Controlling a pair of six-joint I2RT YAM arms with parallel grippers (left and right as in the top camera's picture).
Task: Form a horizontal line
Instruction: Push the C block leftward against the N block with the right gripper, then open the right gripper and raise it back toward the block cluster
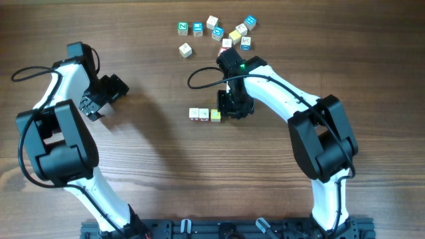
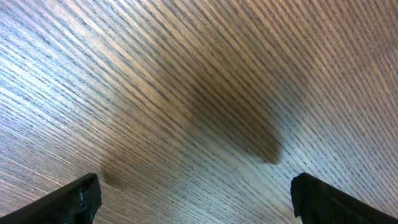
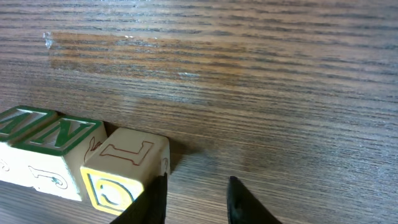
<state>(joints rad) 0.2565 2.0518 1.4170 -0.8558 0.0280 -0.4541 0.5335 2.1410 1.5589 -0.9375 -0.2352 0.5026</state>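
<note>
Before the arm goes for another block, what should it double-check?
1. Row of three cubes side by side in a level line: not yet, the end cube sits a little askew, with a small gap to the other two.
2. Right gripper empty: ok, jaws apart, nothing between them.
3. Right gripper clear of the end cube: cannot tell, one finger sits right at its corner.
4. Loose cubes available: ok, clustered beyond the row.
5. Left gripper out of the way: ok, open, empty, well to the side of the row.
</note>
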